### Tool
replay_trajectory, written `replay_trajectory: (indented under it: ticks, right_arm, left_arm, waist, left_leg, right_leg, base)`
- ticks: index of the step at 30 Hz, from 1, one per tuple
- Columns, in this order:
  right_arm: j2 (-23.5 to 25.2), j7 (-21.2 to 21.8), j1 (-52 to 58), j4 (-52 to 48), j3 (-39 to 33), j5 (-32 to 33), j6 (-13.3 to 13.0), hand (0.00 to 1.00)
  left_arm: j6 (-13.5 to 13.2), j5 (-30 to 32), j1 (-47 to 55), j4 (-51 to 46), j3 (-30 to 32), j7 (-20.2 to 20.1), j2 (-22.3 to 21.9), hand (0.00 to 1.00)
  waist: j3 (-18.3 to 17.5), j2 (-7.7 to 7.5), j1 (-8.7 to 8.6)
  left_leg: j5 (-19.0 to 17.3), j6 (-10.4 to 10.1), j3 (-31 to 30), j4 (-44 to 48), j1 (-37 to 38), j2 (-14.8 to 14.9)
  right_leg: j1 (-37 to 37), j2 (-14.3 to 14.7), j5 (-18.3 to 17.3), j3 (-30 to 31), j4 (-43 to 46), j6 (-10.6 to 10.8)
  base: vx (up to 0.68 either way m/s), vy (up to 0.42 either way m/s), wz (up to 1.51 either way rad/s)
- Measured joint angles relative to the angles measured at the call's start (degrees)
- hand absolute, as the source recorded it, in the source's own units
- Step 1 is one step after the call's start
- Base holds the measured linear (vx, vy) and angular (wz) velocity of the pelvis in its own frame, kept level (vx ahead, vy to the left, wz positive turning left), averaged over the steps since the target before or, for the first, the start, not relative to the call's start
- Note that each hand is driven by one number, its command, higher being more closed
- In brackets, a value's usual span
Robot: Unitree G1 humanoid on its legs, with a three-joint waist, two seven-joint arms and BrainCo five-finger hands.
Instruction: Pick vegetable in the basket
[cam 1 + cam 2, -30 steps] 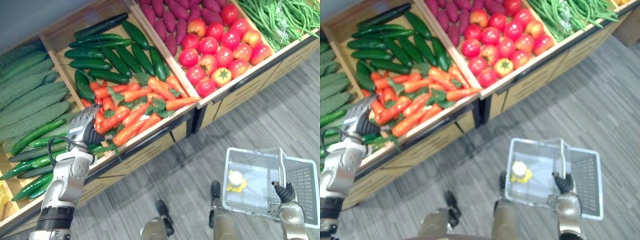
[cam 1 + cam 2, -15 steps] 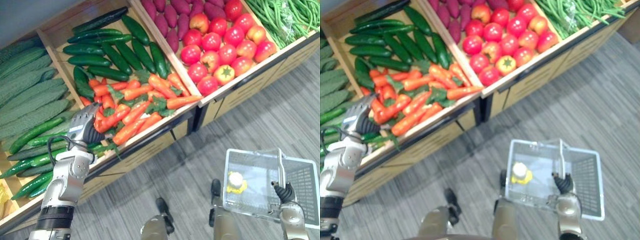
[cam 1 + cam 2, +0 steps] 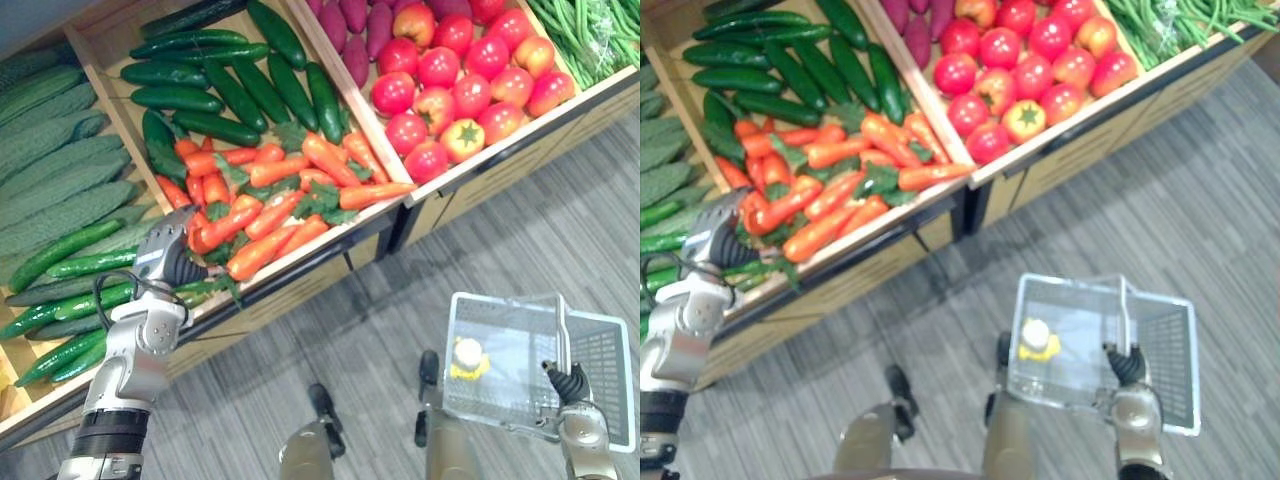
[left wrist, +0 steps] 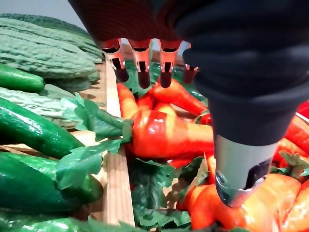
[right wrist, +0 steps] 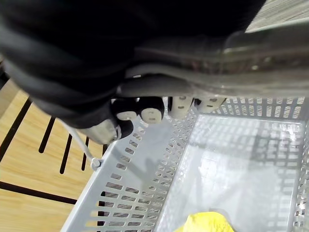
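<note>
Carrots [image 3: 272, 205] lie heaped just beside the cucumbers [image 3: 225, 95]; none is in the basket [image 3: 600, 345] yet. Left hand [image 3: 163, 255] hovers at the heap's near corner, fingers [image 4: 143, 72] straight, thumb apart, holding nothing. A good grasp, I judge, lowers onto the nearest carrot [image 4: 169, 135] and closes across its thick middle, clear of the leaves. Left wrist view shows that carrot lying under the fingertips. Eye views show the right hand [image 3: 572, 385] curled round the handle [image 3: 560, 335], the basket well apart, a yellow item [image 3: 466, 358] inside.
</note>
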Motion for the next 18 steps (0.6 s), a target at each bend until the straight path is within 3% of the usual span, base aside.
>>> replay_trajectory:
  ticks: [18]
  right_arm:
    - [0.2, 0.0, -0.4, 0.2, 0.0, 0.0, -0.2, 1.00]
  left_arm:
    - [0.8, 0.0, -3.5, -0.1, -1.0, 0.1, 0.0, 0.00]
  waist:
    - [1.2, -1.86, -0.20]
  left_leg:
    - [-0.1, 0.1, 0.3, 0.7, -1.1, 0.2]
  right_leg:
    - [-1.0, 0.4, 1.6, 1.2, -1.1, -0.7]
  base:
    - [-0.03, -0.014, -0.02]
